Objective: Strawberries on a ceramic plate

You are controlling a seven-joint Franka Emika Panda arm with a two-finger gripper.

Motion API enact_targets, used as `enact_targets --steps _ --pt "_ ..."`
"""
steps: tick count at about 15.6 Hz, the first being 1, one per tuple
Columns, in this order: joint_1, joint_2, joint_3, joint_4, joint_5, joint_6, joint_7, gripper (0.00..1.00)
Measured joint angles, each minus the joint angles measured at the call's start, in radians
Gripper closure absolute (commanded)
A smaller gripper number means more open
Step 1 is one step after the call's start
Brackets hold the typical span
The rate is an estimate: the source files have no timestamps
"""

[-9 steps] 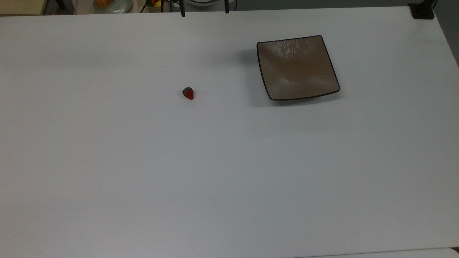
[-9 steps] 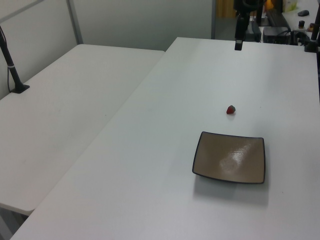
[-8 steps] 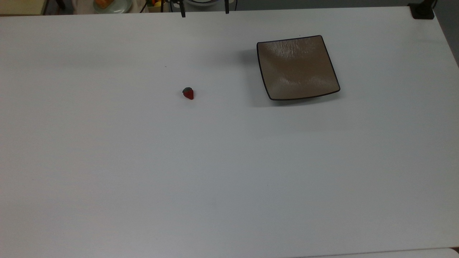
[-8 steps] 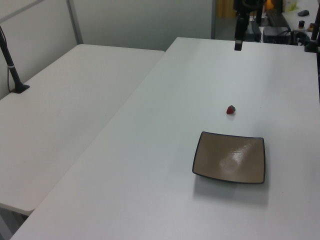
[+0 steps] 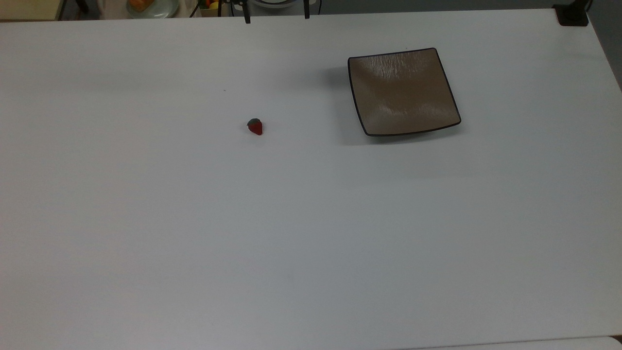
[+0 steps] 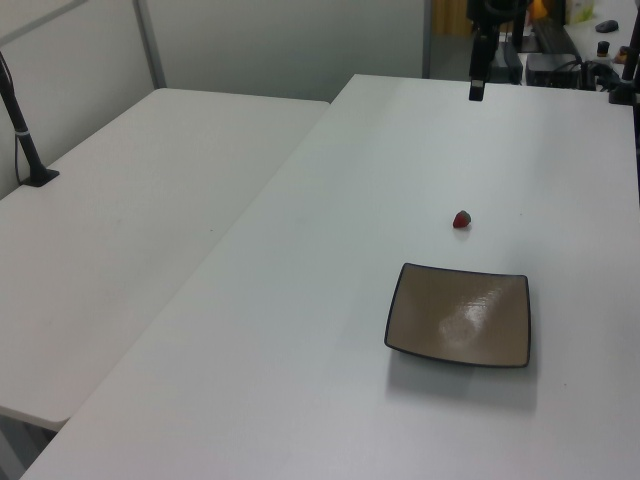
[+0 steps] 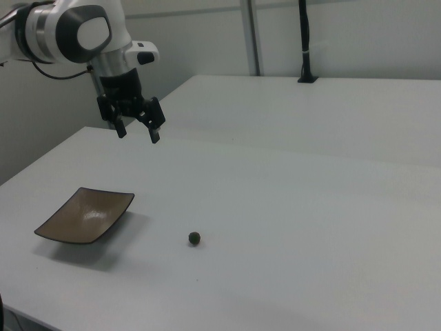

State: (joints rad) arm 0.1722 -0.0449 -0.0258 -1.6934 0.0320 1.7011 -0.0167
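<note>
A lone strawberry [image 5: 255,127] lies on the white table [image 5: 291,233], well apart from the square brown plate [image 5: 403,92] to the top view's right; bare tabletop runs between the two and on every side. The plate sits nearer the table's far edge in the top view, its curled rims clear of that edge. In the right view the gripper [image 7: 137,131] hangs in the air above the table, beyond the plate [image 7: 83,216] and the strawberry [image 7: 196,238], its fingers spread apart and holding nothing. A second white table [image 6: 130,230] adjoins on the left view's left.
</note>
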Motion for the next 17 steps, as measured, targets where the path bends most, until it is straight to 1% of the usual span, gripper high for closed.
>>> enact_targets --steps 8,10,12,13,15,17 --pt "0.002 0.005 0.001 -0.001 0.0 0.0 -0.018 0.0" --pt "0.003 0.009 0.001 -0.001 0.0 0.0 -0.111 0.0" --pt "0.002 0.016 0.001 -0.002 0.0 0.0 -0.249 0.0" --pt "0.001 0.025 0.001 -0.002 0.0 0.0 -0.341 0.0" --pt "0.001 0.038 0.001 -0.003 0.0 0.0 -0.414 0.0" --pt "0.001 0.044 0.001 -0.005 0.0 0.0 -0.442 0.0"
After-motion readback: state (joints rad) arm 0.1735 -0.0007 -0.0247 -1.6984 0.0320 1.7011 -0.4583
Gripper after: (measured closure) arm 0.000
